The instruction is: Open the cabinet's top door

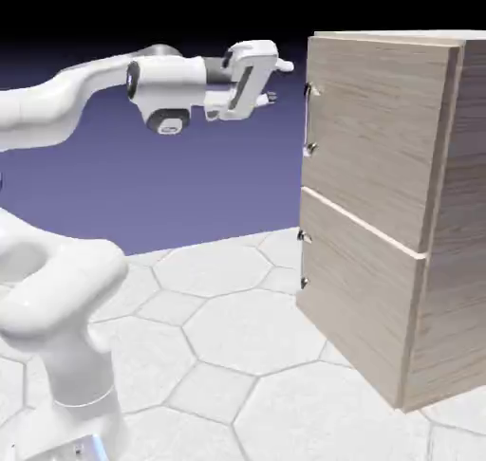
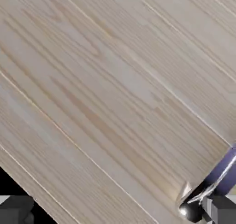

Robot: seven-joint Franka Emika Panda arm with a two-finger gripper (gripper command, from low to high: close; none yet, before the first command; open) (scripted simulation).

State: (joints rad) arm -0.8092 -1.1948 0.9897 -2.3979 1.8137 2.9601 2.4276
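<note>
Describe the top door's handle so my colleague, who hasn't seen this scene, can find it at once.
Start at the wooden cabinet on the exterior view's right, with two stacked doors. On the top door, look at the edge nearest the arm: the handle is a short upright silver bar. Its twin on the lower door sits below the seam.

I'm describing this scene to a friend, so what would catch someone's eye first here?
The tall wood-grain cabinet fills the exterior view's right side, both doors shut. The white arm reaches level toward it, its open gripper a short gap from the top door's silver handle. In the hand view, slanting wood grain fills nearly everything, with the handle at the bottom right corner.
</note>
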